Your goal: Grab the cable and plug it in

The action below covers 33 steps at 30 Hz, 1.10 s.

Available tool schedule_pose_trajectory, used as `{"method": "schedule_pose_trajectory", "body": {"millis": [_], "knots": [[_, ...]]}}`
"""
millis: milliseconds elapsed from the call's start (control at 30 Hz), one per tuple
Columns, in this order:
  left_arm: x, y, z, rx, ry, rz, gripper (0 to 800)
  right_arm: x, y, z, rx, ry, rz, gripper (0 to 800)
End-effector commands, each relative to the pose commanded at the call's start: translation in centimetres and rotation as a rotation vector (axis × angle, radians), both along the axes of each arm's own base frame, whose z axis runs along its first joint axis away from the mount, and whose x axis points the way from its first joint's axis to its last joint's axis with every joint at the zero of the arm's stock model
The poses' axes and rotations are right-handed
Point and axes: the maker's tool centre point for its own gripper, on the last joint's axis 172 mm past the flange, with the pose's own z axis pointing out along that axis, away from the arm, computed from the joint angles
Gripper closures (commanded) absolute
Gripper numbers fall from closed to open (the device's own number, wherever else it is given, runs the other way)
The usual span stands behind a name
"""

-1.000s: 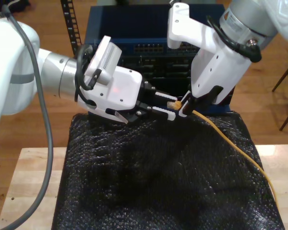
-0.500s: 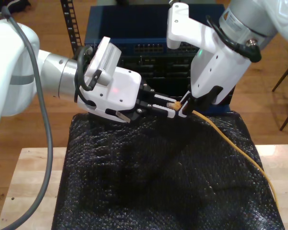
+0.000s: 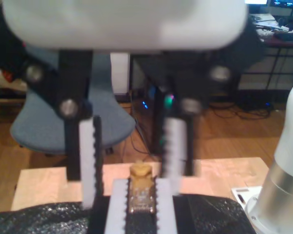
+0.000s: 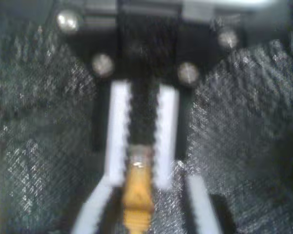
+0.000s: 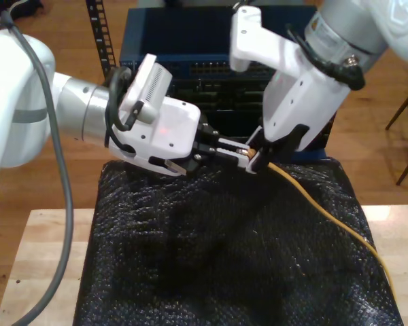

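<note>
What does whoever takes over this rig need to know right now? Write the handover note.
My second end effector: opening around the cable just behind its plug, held above the black mat.
My first end effector: closing, one finger on each side of the plug.
Done: cable picked up; the rest trails off toward the exterior view's right.
Left: probably regrasp the plug, then carry it to a port on the blue unit behind the mat and push it in.
</note>
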Motion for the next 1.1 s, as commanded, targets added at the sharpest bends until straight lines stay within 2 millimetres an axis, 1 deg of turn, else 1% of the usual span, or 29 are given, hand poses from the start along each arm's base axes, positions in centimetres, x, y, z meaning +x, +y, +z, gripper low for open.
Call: {"method": "schedule_pose_trajectory", "body": {"millis": [67, 133, 167, 300, 400, 500, 600, 733, 833, 900, 1033, 1100], "knots": [[0.1, 0.1, 0.1, -0.001, -0.006, 0.003, 797, 0.2, -0.1, 0.3, 0.003, -0.017, 0.017, 173], [0.2, 0.0, 0.3, -0.006, -0.008, 0.003, 797, 0.4, -0.2, 0.8, 0.008, -0.044, 0.046, 88], [0.3, 0.0, 0.4, -0.009, -0.008, 0.006, 795, 0.5, -0.1, 1.1, 0.01, -0.05, 0.056, 61], [0.7, 0.2, 0.5, -0.016, -0.004, 0.02, 797, 0.8, -0.1, 1.9, 0.013, -0.07, 0.056, 54], [1.3, 0.9, 0.4, -0.02, 0.005, 0.043, 797, 1.0, 0.0, 3.1, 0.017, -0.091, 0.064, 12], [1.9, 1.3, 0.4, -0.031, 0.02, 0.062, 797, 1.1, -0.2, 3.2, 0.016, -0.088, 0.061, 8], [2.2, 1.3, 0.6, -0.053, 0.044, 0.069, 797, 1.1, -0.3, 3.2, 0.018, -0.089, 0.064, 8], [2.9, 1.7, 0.9, -0.086, 0.085, 0.087, 797, 1.1, -0.4, 3.4, 0.02, -0.11, 0.098, 7], [2.6, 1.6, 1.6, -0.117, 0.125, 0.073, 797, 1.2, -0.5, 3.6, 0.021, -0.12, 0.096, 7], [2.8, 1.9, 1.6, -0.121, 0.155, 0.078, 797, 1.3, -0.4, 4.0, 0.03, -0.126, 0.086, 8], [2.8, 2.3, 1.7, -0.133, 0.221, 0.07, 797, 0.6, -0.4, 6.0, 0.06, -0.17, 0.091, 9], [2.9, 2.4, 1.6, -0.142, 0.259, 0.068, 797, 0.6, -0.5, 6.5, 0.065, -0.183, 0.088, 10]]}}
